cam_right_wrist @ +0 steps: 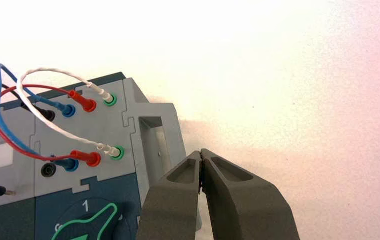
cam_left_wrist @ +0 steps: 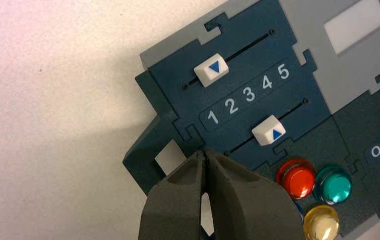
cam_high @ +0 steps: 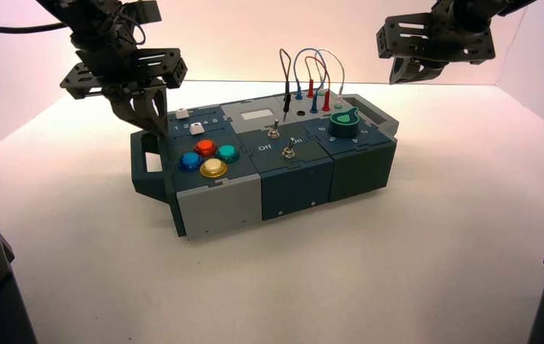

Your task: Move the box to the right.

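The box [cam_high: 290, 179] is a long dark teal and grey panel box lying slantwise in the middle of the table, with a handle at each end. My left gripper [cam_high: 155, 127] is shut and empty, its tips at the box's left end by the left handle [cam_high: 145, 163]. In the left wrist view the shut gripper [cam_left_wrist: 206, 154] touches the panel edge beside the handle opening [cam_left_wrist: 169, 156]. My right gripper [cam_high: 413, 72] is shut and empty, raised above and behind the box's right end. In the right wrist view it [cam_right_wrist: 200, 154] hovers beside the right handle [cam_right_wrist: 155, 137].
On the box: two white sliders [cam_left_wrist: 213, 69] by numbers 1 to 5, red [cam_left_wrist: 296, 178], green, yellow and blue buttons, two toggle switches [cam_high: 288, 150], a green knob [cam_high: 343, 123] and looped wires [cam_high: 310, 72]. White table [cam_high: 433, 236] lies to the right. Dark arm bases sit at the front corners.
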